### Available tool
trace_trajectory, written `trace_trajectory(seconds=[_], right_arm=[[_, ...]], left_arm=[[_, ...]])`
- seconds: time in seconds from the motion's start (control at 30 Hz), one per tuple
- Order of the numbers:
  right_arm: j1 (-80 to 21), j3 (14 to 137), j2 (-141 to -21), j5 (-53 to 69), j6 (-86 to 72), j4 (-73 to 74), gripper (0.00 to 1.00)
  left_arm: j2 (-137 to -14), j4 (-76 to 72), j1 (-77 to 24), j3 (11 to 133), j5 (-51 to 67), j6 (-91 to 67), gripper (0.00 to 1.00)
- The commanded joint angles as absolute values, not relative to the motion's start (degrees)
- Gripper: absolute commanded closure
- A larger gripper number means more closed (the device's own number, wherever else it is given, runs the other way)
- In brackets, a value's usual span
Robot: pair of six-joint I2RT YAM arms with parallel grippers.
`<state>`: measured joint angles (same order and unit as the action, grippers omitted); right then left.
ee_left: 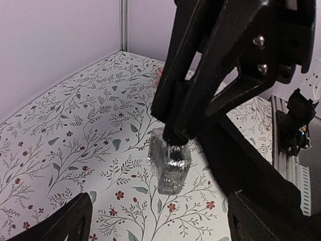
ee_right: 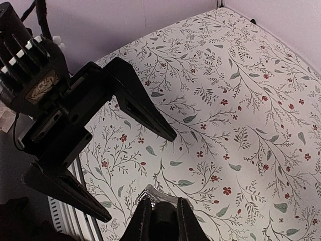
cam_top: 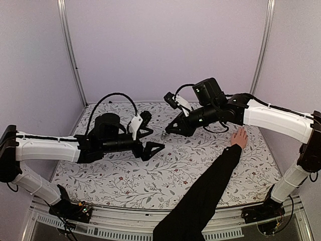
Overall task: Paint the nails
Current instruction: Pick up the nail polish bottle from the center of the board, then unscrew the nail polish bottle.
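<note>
above the desk (cam_top: 120, 175), right jaws clamp the cap (ee_right: 163, 221) of a small bottle (ee_left: 170, 168), left jaws wide apart.

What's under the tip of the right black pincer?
A small silvery glass bottle hangs over the flowered tablecloth below the right pincer. Its tips, shut on a dark cap, hide the bottle's neck.

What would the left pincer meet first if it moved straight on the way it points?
Most likely the small glass bottle hanging right ahead, with the right pincer at its top; depth is unclear.
</note>
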<state>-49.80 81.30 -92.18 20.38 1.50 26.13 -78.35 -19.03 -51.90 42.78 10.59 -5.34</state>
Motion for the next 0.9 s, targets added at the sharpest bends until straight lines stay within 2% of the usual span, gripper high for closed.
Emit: trace_trajectory(seconds=[0.0,0.37,0.87], right_arm=[[-49.48,80.20,-90.01,23.81,0.28,26.05,1.00],[-49.48,78.82,-87.95,25.14,-2.34,25.59,1.00],[-49.48,82.03,-89.69,24.61,-3.25,28.17,1.00]], left_arm=[[-81.82,-21.22,-56.11,46.38,5.79,0.48,0.09],[-83.79,-31.28,-58.34,43.78,3.05,3.04,0.41],[-87.29,-28.34,-60.94,46.29,-4.92,6.57,0.60]])
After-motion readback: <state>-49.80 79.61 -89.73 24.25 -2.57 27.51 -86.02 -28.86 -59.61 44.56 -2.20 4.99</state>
